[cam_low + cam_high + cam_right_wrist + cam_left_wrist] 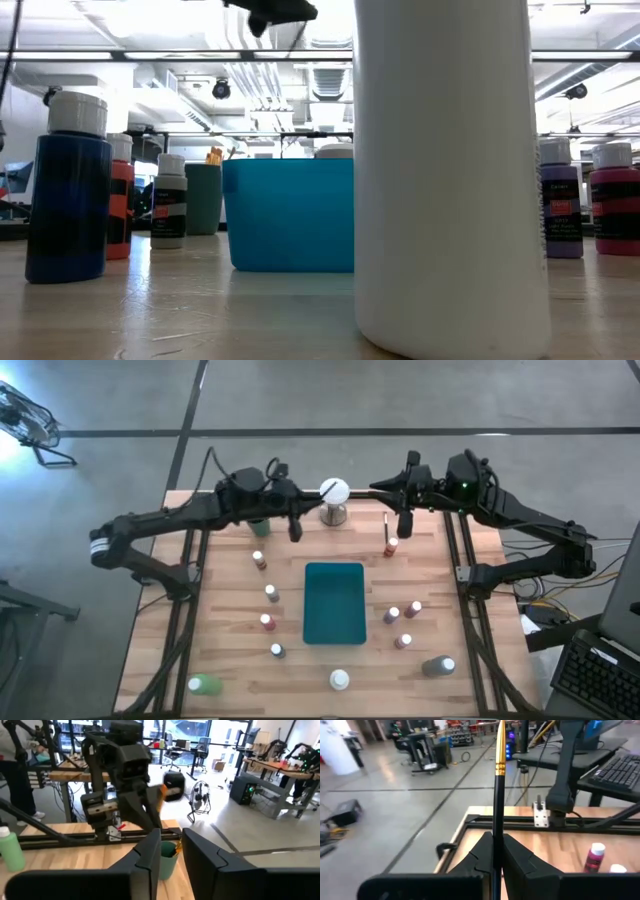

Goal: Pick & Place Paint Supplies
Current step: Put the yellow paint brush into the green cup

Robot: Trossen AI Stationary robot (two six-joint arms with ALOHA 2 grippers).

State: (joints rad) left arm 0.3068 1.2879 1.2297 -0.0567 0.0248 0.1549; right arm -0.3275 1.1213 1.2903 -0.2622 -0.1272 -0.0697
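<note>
My left gripper [296, 528] hovers over the far left of the table, shut on a thin brush [499, 785] with a black handle and a gold ferrule. A green cup [167, 854] holding more brushes stands below it. My right gripper [172, 855] hovers at the far right, open, with nothing between its fingers. A second thin brush [386, 530] shows just beside the right gripper, its near end by a red bottle [390, 547]. Small white-capped bottles [268, 622] stand on either side of the teal tray [334, 600]. My left gripper pinches the brush's black handle [496, 827] between its two fingers, below the gold ferrule [500, 768]. The fingers come about level from the table's left and lie across the brush. The brush stands upright in the hold, ferrule end up, clear of the table.
A white ball [334, 489] on a metal base stands at the far middle, between the two grippers. A large white bottle [340, 679], a green one [204, 683] and a grey one [438, 666] stand along the near edge. Black frame rails [463, 573] run along both sides.
</note>
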